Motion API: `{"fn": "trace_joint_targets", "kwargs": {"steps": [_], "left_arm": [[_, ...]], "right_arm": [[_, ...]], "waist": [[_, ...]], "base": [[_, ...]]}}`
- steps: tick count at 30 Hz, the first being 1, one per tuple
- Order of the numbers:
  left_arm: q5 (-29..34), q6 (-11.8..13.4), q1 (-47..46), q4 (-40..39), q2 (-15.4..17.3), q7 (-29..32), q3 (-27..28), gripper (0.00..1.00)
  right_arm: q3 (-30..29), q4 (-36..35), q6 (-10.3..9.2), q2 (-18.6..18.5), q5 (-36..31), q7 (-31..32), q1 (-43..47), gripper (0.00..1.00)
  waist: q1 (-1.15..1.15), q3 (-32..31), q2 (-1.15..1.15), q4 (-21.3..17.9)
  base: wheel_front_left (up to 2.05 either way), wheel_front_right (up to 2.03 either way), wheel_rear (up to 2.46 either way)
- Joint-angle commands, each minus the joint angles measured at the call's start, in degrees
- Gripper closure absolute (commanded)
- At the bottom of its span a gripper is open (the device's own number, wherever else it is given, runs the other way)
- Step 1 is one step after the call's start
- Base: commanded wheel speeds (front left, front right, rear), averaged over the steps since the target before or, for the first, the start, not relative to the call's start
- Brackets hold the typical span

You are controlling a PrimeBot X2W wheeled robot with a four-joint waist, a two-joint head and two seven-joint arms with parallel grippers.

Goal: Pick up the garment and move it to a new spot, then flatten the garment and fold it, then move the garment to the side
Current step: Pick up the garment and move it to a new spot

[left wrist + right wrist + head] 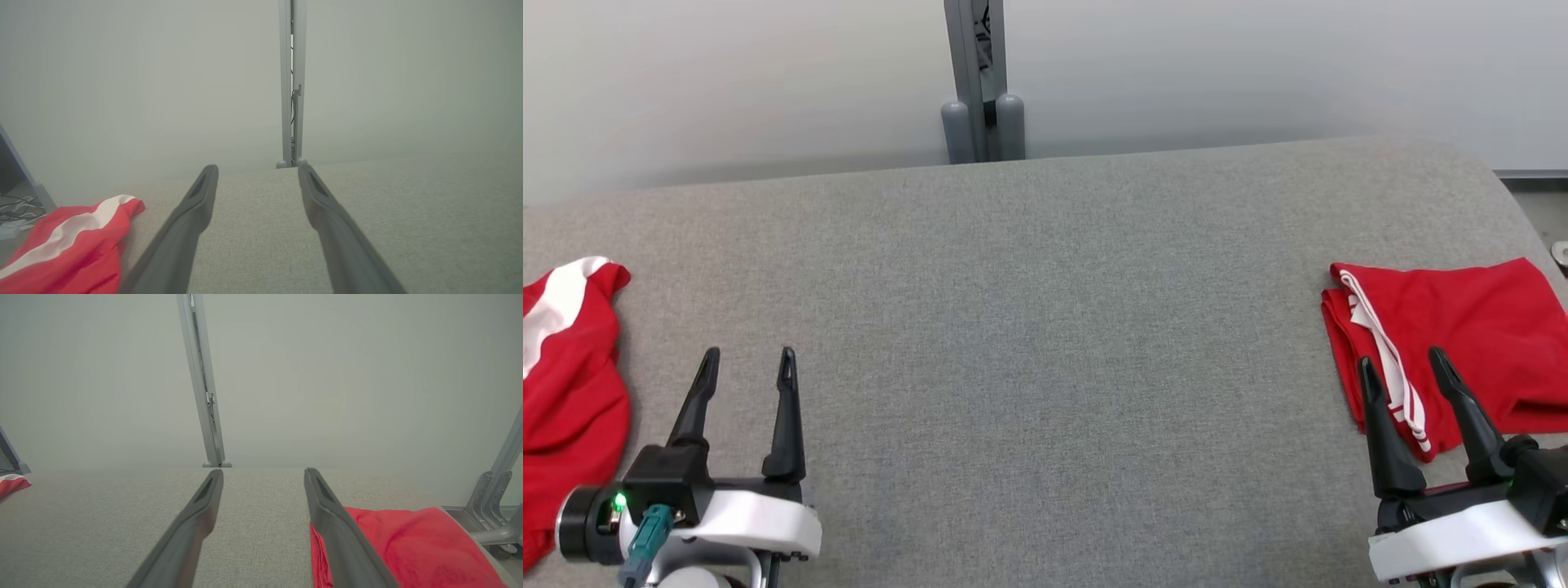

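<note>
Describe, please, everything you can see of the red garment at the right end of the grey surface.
The red garment is soft-looking cloth, folded into a rough rectangle with layered edges on its left side and white stripes running along that side. It lies flat on the grey padded surface near its right edge. The open right gripper overlaps its near corner; contact is unclear.

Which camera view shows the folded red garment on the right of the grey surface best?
The head view: the folded red garment lies nearly whole there, seen from above, white stripes showing. The right wrist view shows it low and side-on, partly hidden by the right gripper. The left wrist view shows the other, crumpled red garment.
</note>
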Motion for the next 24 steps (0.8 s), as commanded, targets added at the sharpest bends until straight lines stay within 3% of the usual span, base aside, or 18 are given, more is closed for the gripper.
{"fn": "trace_joint_targets", "kwargs": {"steps": [1, 24], "left_arm": [[-0.4, 0.4, 0.5, -0.1, 0.3, 0.2, 0.2, 0.0], [-1.9, 1.6, 4.3, -3.6, 0.8, 2.2, -0.5, 0.0]], "right_arm": [[-0.3, -0.5, 0.02, 0.0, 0.0, 0.3, 0.6, 0.0], [-0.3, -1.2, 0.02, 0.9, 0.9, 1.2, 2.5, 0.0]], "waist": [[0.0, -0.4, 0.0, -0.1], [0.0, -2.5, 0.0, -0.4]], "base": [[0.0, 0.0, 0.0], [0.0, 0.0, 0.0]]}}
